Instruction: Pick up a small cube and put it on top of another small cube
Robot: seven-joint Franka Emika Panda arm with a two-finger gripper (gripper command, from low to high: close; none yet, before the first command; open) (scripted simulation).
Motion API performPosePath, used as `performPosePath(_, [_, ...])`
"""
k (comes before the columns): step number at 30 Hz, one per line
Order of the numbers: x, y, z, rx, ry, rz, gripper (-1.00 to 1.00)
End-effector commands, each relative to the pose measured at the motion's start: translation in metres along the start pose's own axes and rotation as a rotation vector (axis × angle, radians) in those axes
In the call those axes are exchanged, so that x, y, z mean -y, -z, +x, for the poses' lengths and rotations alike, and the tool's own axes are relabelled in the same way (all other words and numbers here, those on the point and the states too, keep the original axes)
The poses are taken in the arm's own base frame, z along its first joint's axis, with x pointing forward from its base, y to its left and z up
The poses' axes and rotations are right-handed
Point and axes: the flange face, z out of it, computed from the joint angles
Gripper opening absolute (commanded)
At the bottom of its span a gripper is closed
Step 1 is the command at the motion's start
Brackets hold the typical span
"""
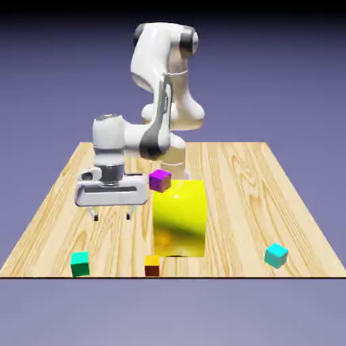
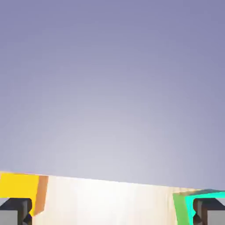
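A: Exterior view, what's where?
B: Claw [image 1: 112, 217] over the counter [image 1: 236, 196], fingers spread, nothing between them. Green cube [image 1: 80, 264] near the counter's front edge, 7 o'clock from the claw. Cyan cube [image 1: 276, 255] near that same edge, at 4 o'clock, well apart.
A: Containers?
B: None seen, so no contents to report. Big yellow block [image 1: 179, 219] looks solid from here; can't see its far side. Orange-brown cube [image 1: 152, 265] sits between green cube and yellow block, at 5 o'clock from the claw.
A: Purple cube [image 1: 160, 180]?
B: 2 o'clock from the claw, overlapping the block's upper corner in view. Can't tell what it rests on.
A: Hand view?
B: Mostly plain backdrop; strip of counter along 6 o'clock, washed out by glare. Fingertips at 5 and 7 o'clock, wide apart, cut off by the frame. Yellow-orange patch at 7, partly hidden by a fingertip. Green-turquoise patch at 5, also cropped.
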Motion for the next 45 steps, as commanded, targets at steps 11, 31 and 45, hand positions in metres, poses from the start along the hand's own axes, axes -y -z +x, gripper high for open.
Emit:
performPosePath(11, [-0.078, -0.081, 0.044, 0.150, 0.087, -0.114, 0.00])
performPosePath(31, [0.155, -0.093, -0.056, 0.225, 0.442, -0.070, -1.00])
performPosePath(45, [0.391, -0.060, -0.370, 0.209, 1.036, -0.019, -1.00])
